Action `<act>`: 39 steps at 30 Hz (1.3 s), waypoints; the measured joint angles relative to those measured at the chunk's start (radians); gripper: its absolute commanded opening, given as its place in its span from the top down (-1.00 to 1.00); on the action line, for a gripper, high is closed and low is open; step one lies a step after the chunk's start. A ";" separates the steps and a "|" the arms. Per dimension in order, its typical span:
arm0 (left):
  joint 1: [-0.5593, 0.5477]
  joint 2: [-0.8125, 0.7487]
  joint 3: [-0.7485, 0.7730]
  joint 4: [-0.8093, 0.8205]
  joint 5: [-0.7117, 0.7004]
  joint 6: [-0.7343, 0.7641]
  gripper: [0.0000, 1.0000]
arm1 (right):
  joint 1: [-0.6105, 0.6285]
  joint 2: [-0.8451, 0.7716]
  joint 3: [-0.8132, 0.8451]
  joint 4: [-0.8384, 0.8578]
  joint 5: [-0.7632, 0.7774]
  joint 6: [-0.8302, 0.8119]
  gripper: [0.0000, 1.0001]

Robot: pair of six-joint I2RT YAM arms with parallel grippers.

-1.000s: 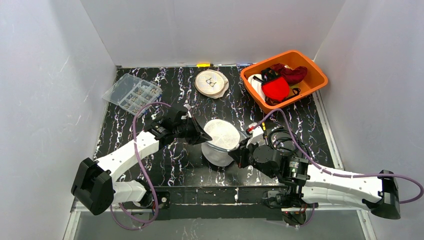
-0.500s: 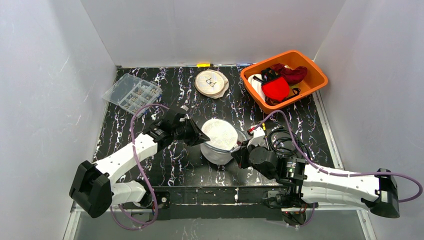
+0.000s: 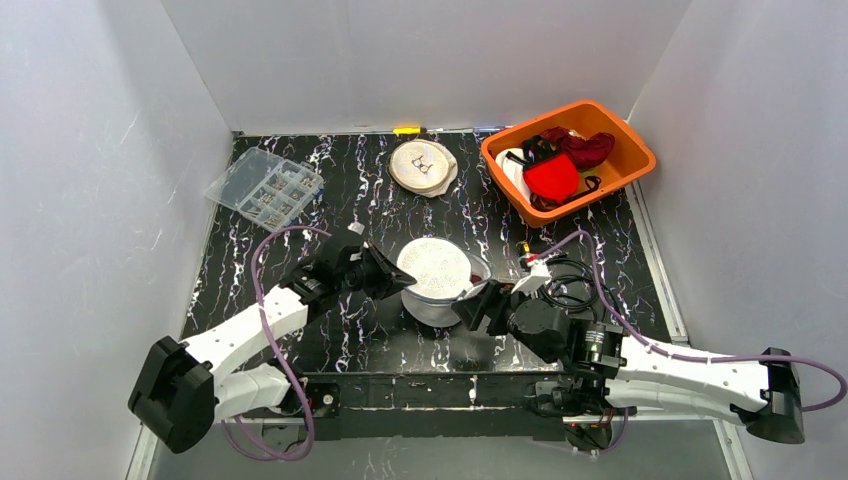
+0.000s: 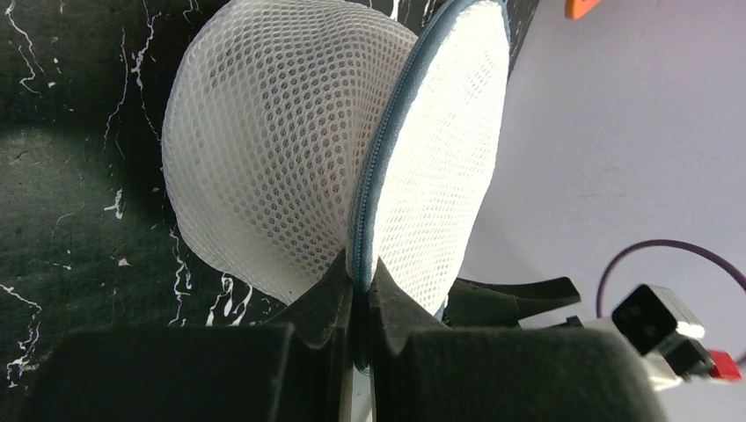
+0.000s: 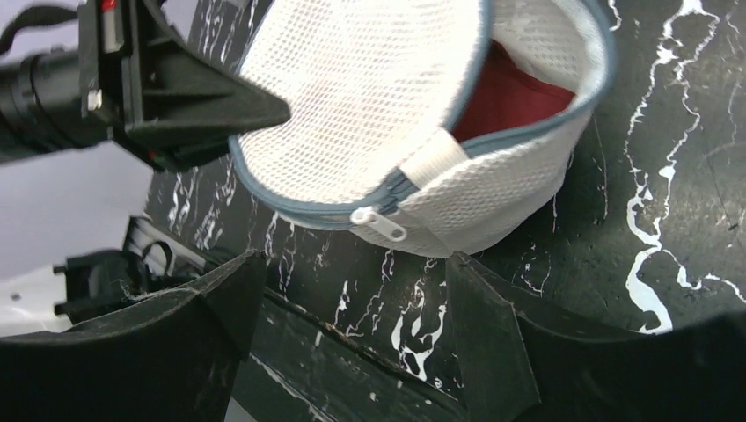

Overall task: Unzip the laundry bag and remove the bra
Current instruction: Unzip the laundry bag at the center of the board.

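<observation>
On marbled table (image 3: 330,190), round mesh bag (image 3: 435,272)

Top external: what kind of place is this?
Probably a lab robot test cell: white panel walls around a black marbled table, two arms bolted at its edge, an orange bin of garments.

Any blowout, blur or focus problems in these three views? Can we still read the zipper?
Left wrist: the laundry bag is bright on its right half, but mesh detail still shows there; the left gripper is dark and soft in the foreground. Right wrist: the mesh, zipper pull and red bra are sharp; the right gripper is blurred and underexposed. Top external: even light and soft shadows on the table.
</observation>
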 measured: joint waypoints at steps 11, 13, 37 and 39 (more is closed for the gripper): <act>-0.059 -0.065 -0.047 0.057 -0.109 -0.007 1.00 | -0.083 0.098 -0.030 0.058 0.082 0.170 -0.72; -0.074 -0.065 -0.060 0.061 -0.124 -0.005 1.00 | -0.140 0.141 -0.024 0.065 0.053 0.183 -0.70; -0.113 -0.085 -0.078 0.012 -0.206 0.056 0.93 | -0.277 0.339 0.043 0.199 -0.193 0.181 0.81; -0.117 -0.085 -0.072 -0.006 -0.208 0.067 0.68 | -0.276 0.341 0.043 0.198 -0.200 0.172 0.97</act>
